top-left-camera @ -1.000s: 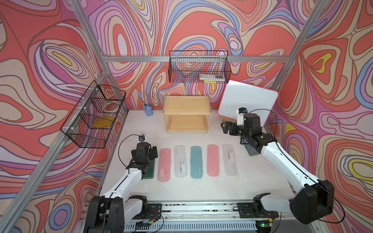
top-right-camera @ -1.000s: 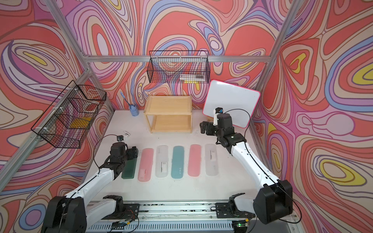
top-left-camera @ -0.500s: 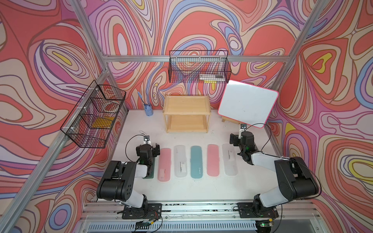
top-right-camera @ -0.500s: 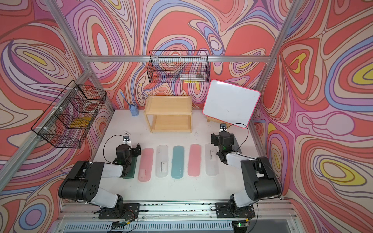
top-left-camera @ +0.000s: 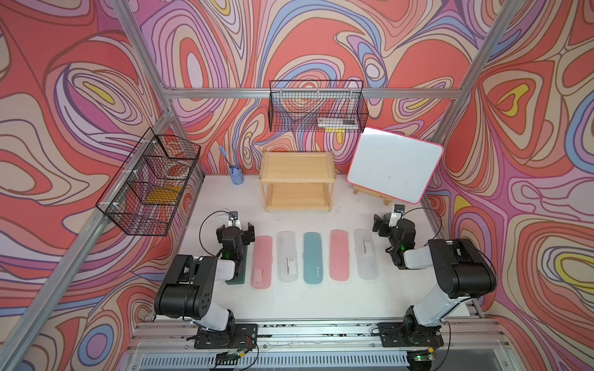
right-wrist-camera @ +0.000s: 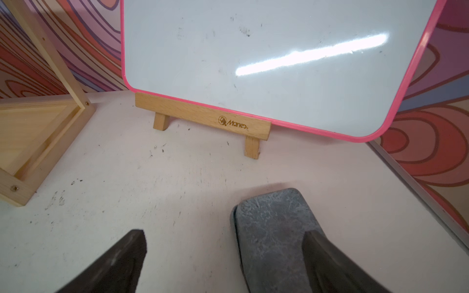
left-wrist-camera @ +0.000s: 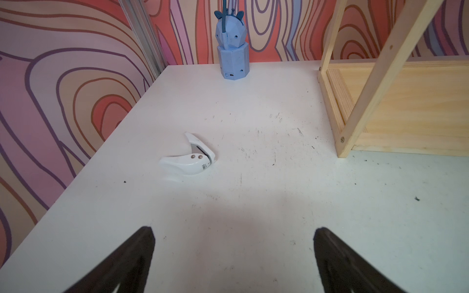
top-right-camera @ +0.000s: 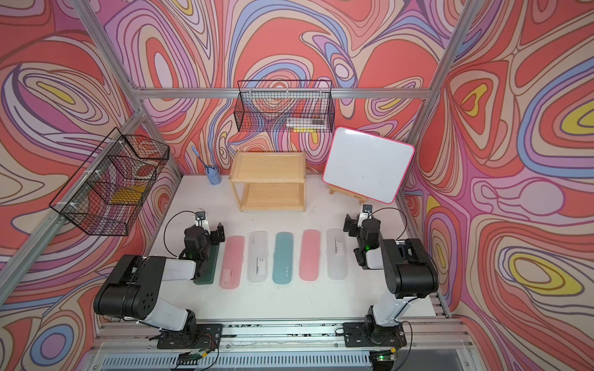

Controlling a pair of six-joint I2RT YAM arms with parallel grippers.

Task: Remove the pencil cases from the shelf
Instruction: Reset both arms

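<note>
Both pincers stand wide open and hold nothing. The left pincer [top-left-camera: 235, 231] hangs low over the table [left-wrist-camera: 253, 177], with only bare tabletop between its jaws in its wrist view. The right pincer [top-left-camera: 387, 225] hangs just as low at the far end of the row. With the arms folded close to their bases, I judge this a rest pose, since nothing seems left to fetch.

The shelf [top-left-camera: 297, 181] stands ahead of both pincers and well apart from them, and both its trays are bare. All six pencil cases [top-right-camera: 283, 257] lie flat on the table in one row spanning the gap between the two pincers, long sides parallel with narrow gaps between them. The dark green case [top-left-camera: 238, 278] is partly beneath the left pincer's wrist. Next come a pink case [top-left-camera: 262, 260], a whitish case [top-left-camera: 286, 257], the teal case [top-left-camera: 313, 257], a second pink case [top-left-camera: 339, 255] and a second whitish case [top-left-camera: 365, 253], which is near the right pincer. Set out singly like this, each probably stays clear of the shelf and easy to count.

A grey fuzzy block [right-wrist-camera: 274, 241] lies just under the right pincer, and one of its fingers [right-wrist-camera: 330, 258] passes over the block without clamping it. It is no case, so it likely just stays there. A small white hand tool [left-wrist-camera: 189, 158] lies ahead of the left pincer, and a whiteboard [right-wrist-camera: 279, 63] on its easel faces the right one.
</note>
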